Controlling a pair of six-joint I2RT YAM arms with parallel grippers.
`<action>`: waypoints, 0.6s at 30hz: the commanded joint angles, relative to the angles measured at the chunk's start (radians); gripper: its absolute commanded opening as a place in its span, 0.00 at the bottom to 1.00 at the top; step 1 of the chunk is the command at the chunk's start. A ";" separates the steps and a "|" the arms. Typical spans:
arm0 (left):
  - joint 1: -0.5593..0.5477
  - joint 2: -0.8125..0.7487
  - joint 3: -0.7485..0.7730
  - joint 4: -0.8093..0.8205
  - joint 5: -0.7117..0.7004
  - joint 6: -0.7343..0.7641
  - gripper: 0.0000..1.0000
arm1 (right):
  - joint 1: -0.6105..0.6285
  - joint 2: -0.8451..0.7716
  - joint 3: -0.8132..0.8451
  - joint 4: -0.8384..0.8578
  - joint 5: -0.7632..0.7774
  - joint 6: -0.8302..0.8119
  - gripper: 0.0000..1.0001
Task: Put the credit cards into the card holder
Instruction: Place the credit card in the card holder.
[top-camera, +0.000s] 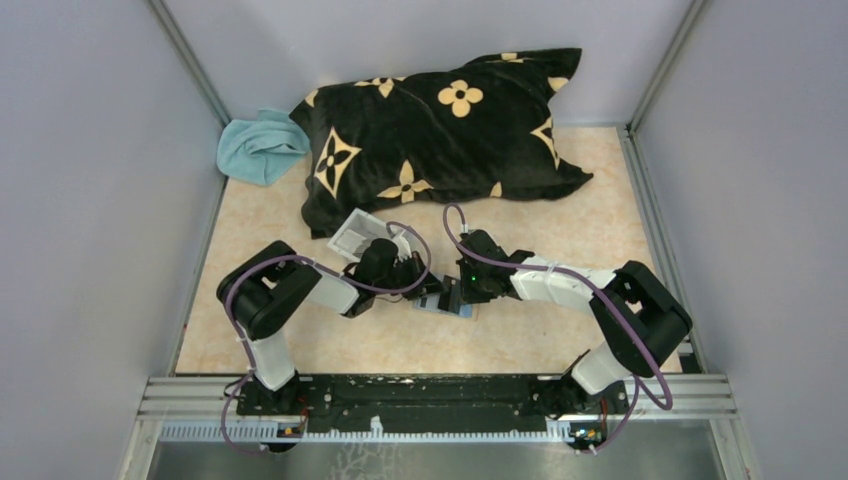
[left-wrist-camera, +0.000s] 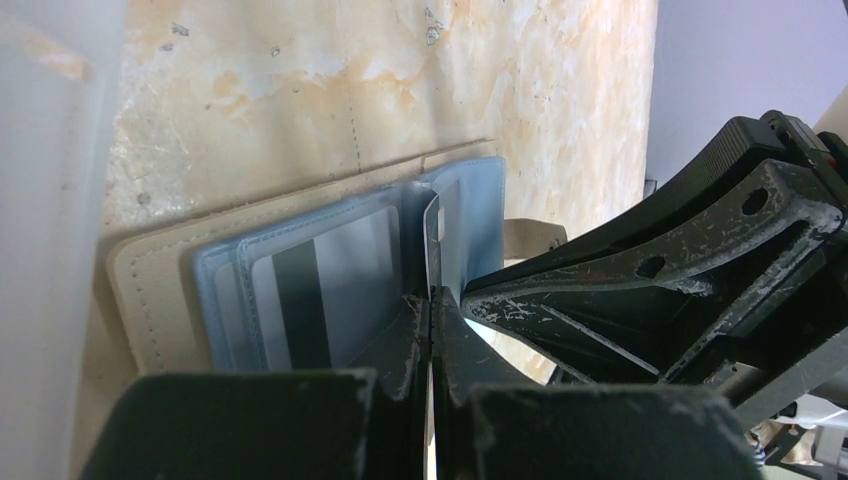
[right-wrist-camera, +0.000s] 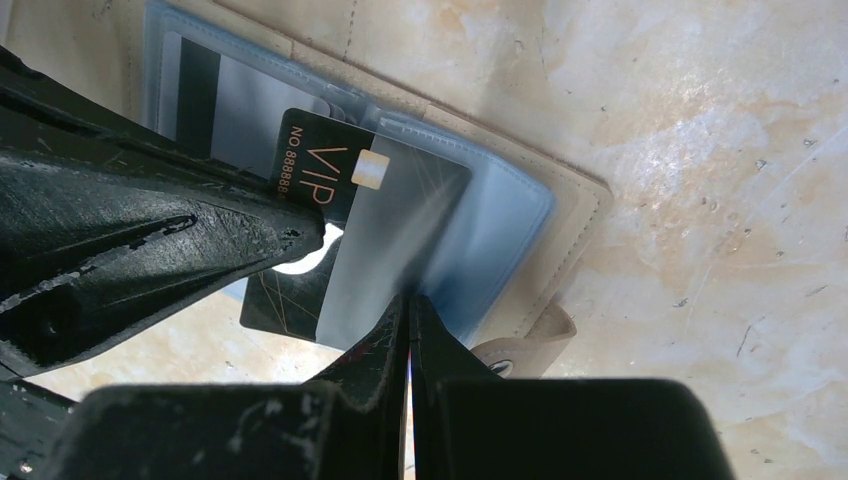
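The tan card holder (right-wrist-camera: 575, 225) lies open on the table, blue-grey pockets up, its snap tab (right-wrist-camera: 525, 345) at the near edge. It also shows in the top view (top-camera: 450, 308). A card with a black stripe (left-wrist-camera: 330, 290) sits in one pocket. My left gripper (left-wrist-camera: 430, 300) is shut on a black card marked VIP (right-wrist-camera: 310, 170), held on edge at the pocket mouth and partly under a translucent pocket flap. My right gripper (right-wrist-camera: 408, 300) is shut on that flap (right-wrist-camera: 380, 250) and lifts it. The two grippers meet over the holder in the top view.
A clear shallow tray (top-camera: 362, 235) stands just behind the left gripper; its wall fills the left edge of the left wrist view (left-wrist-camera: 45, 200). A black pillow with tan flowers (top-camera: 440, 130) and a light blue cloth (top-camera: 255, 148) lie at the back. Grey walls enclose the table.
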 joint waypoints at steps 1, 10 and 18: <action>-0.039 0.035 0.024 -0.103 -0.007 0.037 0.00 | -0.005 0.042 -0.018 -0.056 0.086 -0.027 0.00; -0.071 0.042 0.073 -0.216 -0.045 0.048 0.03 | -0.005 -0.023 0.031 -0.131 0.151 -0.046 0.04; -0.091 0.028 0.108 -0.331 -0.086 0.054 0.30 | -0.005 -0.076 0.018 -0.158 0.174 -0.039 0.19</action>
